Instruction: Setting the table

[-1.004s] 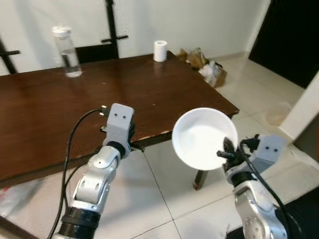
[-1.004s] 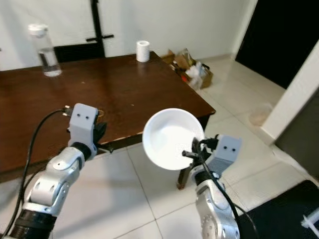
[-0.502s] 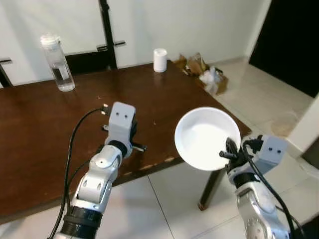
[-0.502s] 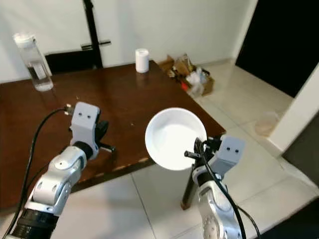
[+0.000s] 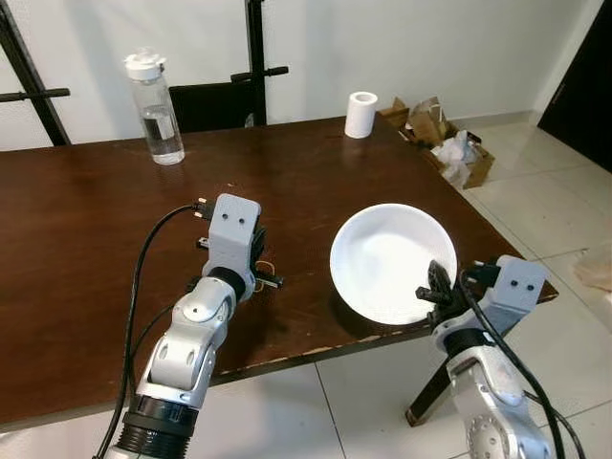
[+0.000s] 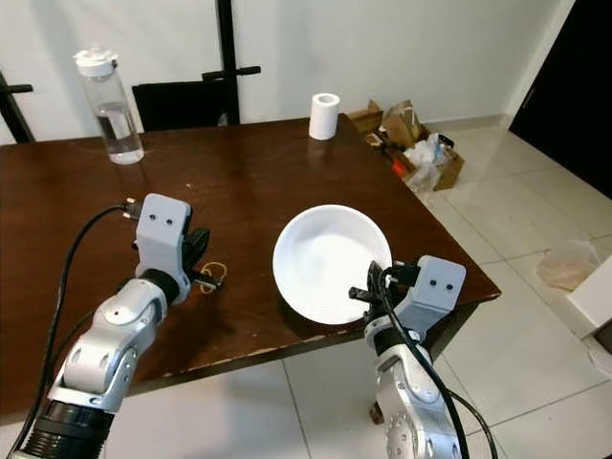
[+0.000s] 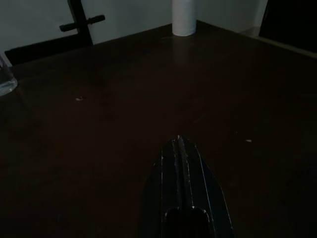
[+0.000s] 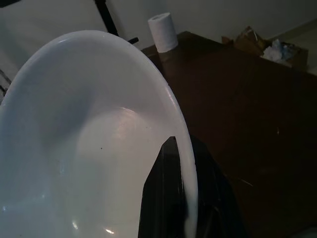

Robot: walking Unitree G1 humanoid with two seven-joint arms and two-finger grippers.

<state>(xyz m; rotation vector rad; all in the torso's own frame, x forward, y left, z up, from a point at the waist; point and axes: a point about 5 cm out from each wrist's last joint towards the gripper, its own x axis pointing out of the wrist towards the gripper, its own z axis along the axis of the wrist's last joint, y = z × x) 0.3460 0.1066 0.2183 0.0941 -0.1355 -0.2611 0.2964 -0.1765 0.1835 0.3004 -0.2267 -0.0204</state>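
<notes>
A white bowl (image 5: pixel 392 260) hangs tilted a little above the near right part of the dark wooden table (image 5: pixel 86 239), casting a shadow on the wood. My right gripper (image 5: pixel 435 287) is shut on the bowl's near rim, one black finger inside the rim (image 8: pixel 171 163) in the right wrist view. My left gripper (image 5: pixel 263 277) hovers low over the table's middle front, its fingers (image 7: pixel 181 148) pressed together with nothing between them. A small loop of cord (image 6: pixel 215 273) lies on the wood beside it.
A clear water bottle (image 5: pixel 161 110) stands at the table's back left, a white paper roll (image 5: pixel 361 100) at the back right corner. Behind the table are a black chair (image 5: pixel 215 103) and a black stand (image 5: pixel 253 48). Boxes and bags (image 5: pixel 449 148) lie on the tiled floor at right.
The view has closed in on the table. The bowl, held throughout, was over the floor off the table's corner and now hangs over the tabletop. The left gripper is now over the wood.
</notes>
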